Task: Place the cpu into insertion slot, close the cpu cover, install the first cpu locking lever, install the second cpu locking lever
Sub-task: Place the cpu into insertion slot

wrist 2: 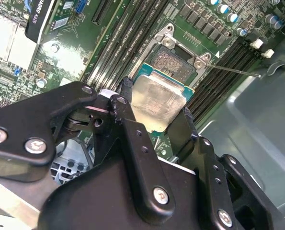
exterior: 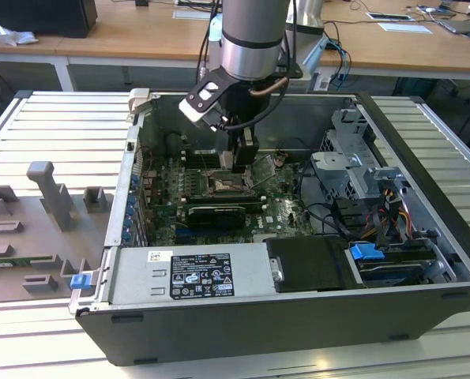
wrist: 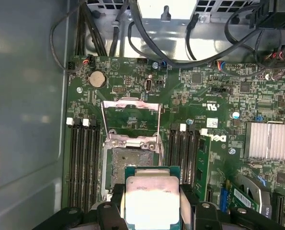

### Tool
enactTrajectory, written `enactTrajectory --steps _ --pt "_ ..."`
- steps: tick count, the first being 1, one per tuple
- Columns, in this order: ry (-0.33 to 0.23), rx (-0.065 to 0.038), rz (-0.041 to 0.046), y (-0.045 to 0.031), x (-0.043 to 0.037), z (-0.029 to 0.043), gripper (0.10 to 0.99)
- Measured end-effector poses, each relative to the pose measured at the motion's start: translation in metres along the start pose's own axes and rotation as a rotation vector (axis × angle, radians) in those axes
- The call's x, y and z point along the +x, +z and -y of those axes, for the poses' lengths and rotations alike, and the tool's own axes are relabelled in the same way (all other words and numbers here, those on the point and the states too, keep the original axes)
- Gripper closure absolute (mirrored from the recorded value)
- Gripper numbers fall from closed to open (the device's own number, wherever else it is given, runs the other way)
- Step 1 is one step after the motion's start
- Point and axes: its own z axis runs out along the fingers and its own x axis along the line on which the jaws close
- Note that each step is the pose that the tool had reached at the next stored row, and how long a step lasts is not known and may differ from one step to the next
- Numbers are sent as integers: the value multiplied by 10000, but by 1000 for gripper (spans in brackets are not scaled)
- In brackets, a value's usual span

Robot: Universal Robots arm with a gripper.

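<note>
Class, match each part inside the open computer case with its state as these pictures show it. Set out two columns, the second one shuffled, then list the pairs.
Column one
1. cpu
2. insertion slot
3. cpu cover
4. memory slots

Column two
A. swung open, away from the insertion slot
B. long and black, on both sides of the insertion slot
C. gripped by the pincer, not yet seated
D. empty and uncovered

Pairs: 1-C, 2-D, 3-A, 4-B
</note>
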Motion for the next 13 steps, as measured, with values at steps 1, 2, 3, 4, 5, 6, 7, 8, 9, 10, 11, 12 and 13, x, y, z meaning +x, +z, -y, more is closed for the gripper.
enactTrajectory --steps 1,2,3,4,5,6,7,8,9,10,11,12,13 --pt "0 0 0 5 0 0 545" --pt "0 1 1 7 -1 0 545" --pt "2 0 1 12 -1 0 545" --pt "13 -2 0 16 -1 0 545" --pt "24 -2 0 17 -1 0 545" --pt "41 -4 -1 22 -1 0 545" --pt "54 -7 -3 33 -2 0 545" --pt "65 -6 0 50 -4 0 545" --pt "70 -6 -1 72 -4 0 545" --pt "73 -7 -1 118 0 -1 545" --pt "72 -6 0 153 -2 -2 545" --pt "72 -6 -1 164 -3 -2 545" --pt "72 -7 0 171 -4 -2 545"
